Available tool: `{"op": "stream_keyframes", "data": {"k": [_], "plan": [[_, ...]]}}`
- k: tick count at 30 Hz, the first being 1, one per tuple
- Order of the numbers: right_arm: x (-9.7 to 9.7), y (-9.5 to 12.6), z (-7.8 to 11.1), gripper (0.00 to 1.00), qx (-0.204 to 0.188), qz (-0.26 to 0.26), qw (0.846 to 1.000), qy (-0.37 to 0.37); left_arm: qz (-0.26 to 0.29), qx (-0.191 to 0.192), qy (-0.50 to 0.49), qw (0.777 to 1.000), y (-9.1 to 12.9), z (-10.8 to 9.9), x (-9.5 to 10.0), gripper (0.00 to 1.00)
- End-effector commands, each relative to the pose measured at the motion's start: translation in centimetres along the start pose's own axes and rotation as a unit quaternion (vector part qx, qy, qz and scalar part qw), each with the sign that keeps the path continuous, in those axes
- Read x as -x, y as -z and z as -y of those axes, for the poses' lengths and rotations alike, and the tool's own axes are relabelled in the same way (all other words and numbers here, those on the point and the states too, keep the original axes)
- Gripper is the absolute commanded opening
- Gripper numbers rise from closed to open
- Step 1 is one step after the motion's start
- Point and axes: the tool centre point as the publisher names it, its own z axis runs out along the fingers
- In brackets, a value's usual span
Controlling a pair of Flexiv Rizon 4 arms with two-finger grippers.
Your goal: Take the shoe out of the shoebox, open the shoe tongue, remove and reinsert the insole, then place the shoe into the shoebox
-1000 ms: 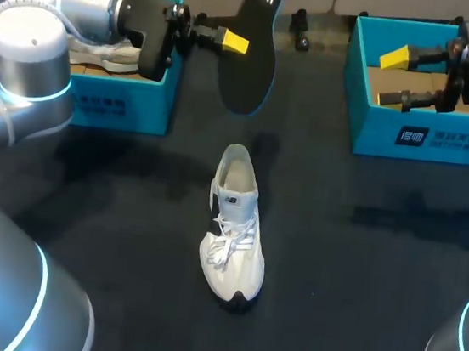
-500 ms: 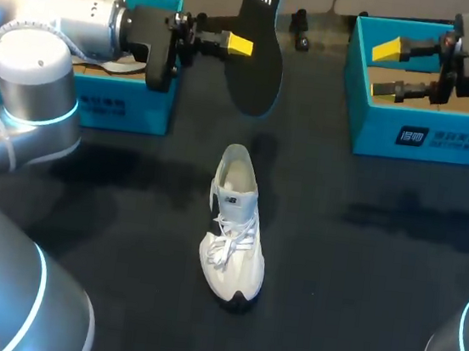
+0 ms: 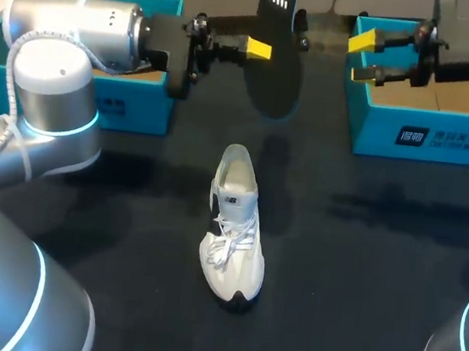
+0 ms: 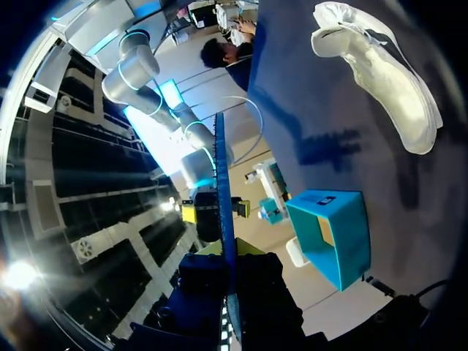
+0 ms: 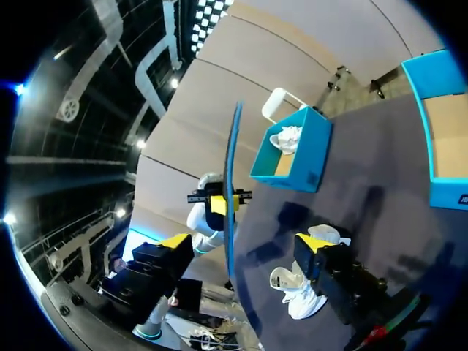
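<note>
A white sneaker [image 3: 233, 227] lies on the dark table, toe toward the front edge; it also shows in the left wrist view [image 4: 384, 69] and the right wrist view [image 5: 301, 289]. My left gripper [image 3: 263, 49] is shut on the black insole [image 3: 274, 78] and holds it upright in the air behind the shoe. The wrist views show the insole edge-on [image 4: 225, 212] [image 5: 232, 183]. My right gripper [image 3: 362, 56] [image 5: 245, 243] stands open at the near-left corner of the right shoebox [image 3: 428, 131], facing the insole, a short gap away.
A second blue box [image 3: 128, 102] stands at the back left under my left arm, with something white inside [image 5: 287, 137]. Bare dark table lies around the shoe and toward the front edge.
My left gripper has carried the insole to the right. My right gripper has moved left, out past the right shoebox's corner, toward the insole.
</note>
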Motion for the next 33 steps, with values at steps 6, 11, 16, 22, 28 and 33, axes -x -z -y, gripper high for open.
{"op": "stream_keyframes", "data": {"k": [6,11,16,22,28,33], "plan": [[0.5,-2.4,-1.0,0.37,-0.015,-0.009,1.0,0.001,0.003,0.013,0.002,1.0,-2.0,-0.2,0.1,0.0],[0.4,-3.0,-1.2,0.34,-0.018,-0.014,1.0,0.003,0.002,0.018,0.0,1.0,-2.8,-0.5,0.0,0.0],[0.4,-3.3,-0.9,0.34,-0.018,-0.016,1.0,0.004,-0.001,0.021,0.0,1.0,-3.4,-0.7,-0.2,0.0],[0.3,-3.8,-0.6,0.34,-0.017,-0.02,1.0,0.003,-0.004,0.02,0.001,1.0,-4.2,-0.8,-0.4,0.0],[0.2,-4.4,-0.6,0.34,-0.022,-0.026,0.999,0.005,-0.009,0.022,-0.001,1.0,-5.2,-1.2,-0.7,0.0],[0.2,-4.6,-0.6,0.43,-0.023,-0.03,0.999,0.006,-0.013,0.02,-0.001,1.0,-5.8,-1.4,-1.1,0.0]]}}
